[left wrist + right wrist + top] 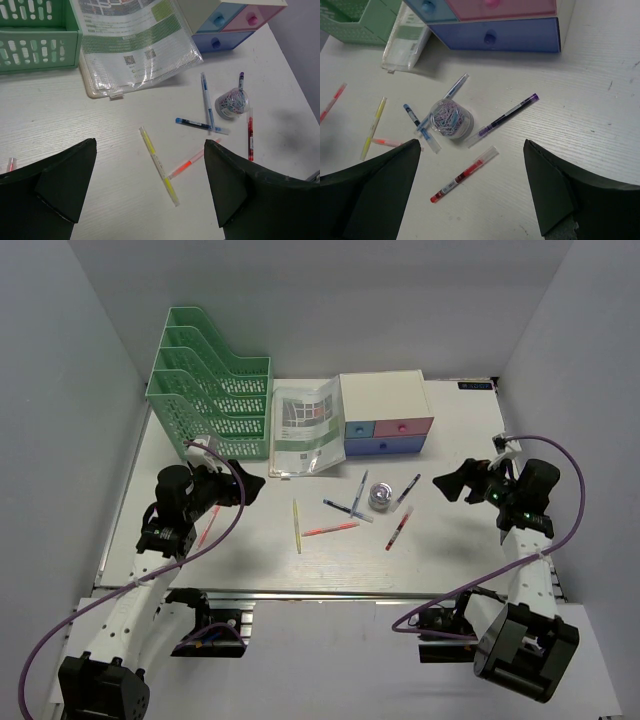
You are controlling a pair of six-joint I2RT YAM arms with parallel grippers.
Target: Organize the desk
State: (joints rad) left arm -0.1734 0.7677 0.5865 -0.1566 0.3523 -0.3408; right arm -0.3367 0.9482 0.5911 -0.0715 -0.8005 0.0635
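The white desk [450,545] is strewn with pens: a yellow highlighter [297,525], an orange one [330,529], two blue pens [357,493], a purple pen [407,492] and a red pen [399,527]. A clear tub of paper clips [380,496] stands among them. My left gripper [248,486] hovers open at the left, the yellow highlighter [159,165] lying to its right. My right gripper [445,485] hovers open at the right, to the right of the red pen [464,174] and near the tub [450,118]. Neither holds anything.
A green file rack [205,385] stands back left, a mesh document pouch [305,428] beside it, then a white box with pink and blue drawers [385,415]. Another pink pen [208,525] lies under the left arm. A metal rail [330,595] edges the front.
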